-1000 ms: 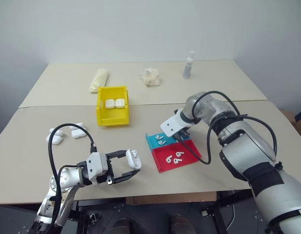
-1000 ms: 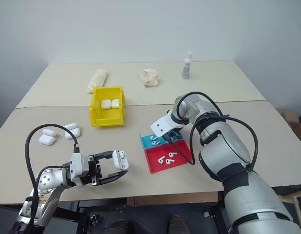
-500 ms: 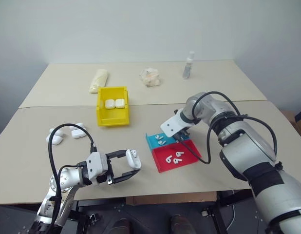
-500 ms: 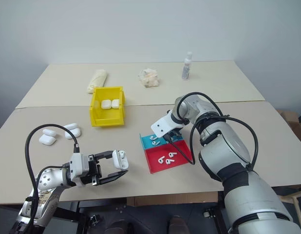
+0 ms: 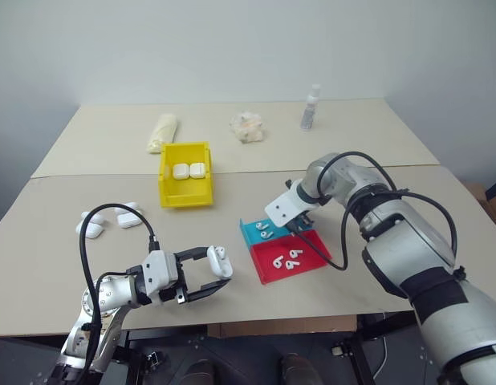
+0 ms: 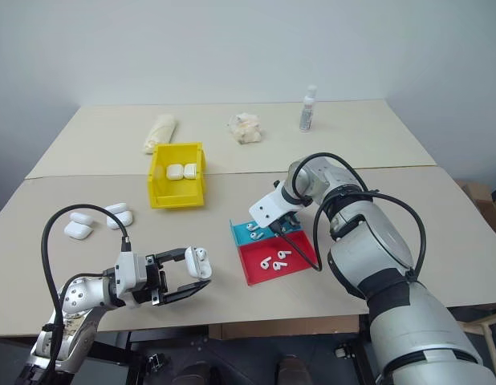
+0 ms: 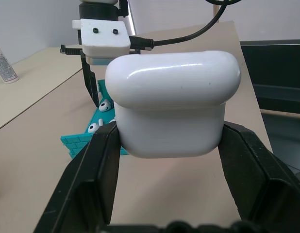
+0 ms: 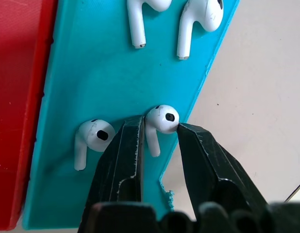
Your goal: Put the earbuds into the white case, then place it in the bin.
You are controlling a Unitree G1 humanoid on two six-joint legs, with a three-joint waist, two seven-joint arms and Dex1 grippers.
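The left end effector (image 5: 206,273) is closed on a small glossy white rounded earbud case (image 5: 219,261), held above the near left edge of the beige counter (image 5: 87,273). The right end effector (image 8: 159,133) points down into the shallow teal plastic tray (image 8: 91,87), its fingers closing around one tiny white stemmed earbud (image 8: 161,121). The bright yellow rectangular plastic bin (image 5: 184,184) stands farther back, left of centre.

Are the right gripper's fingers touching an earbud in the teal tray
Touching. The right wrist view shows both fingers pressed against one earbud over the teal tray.
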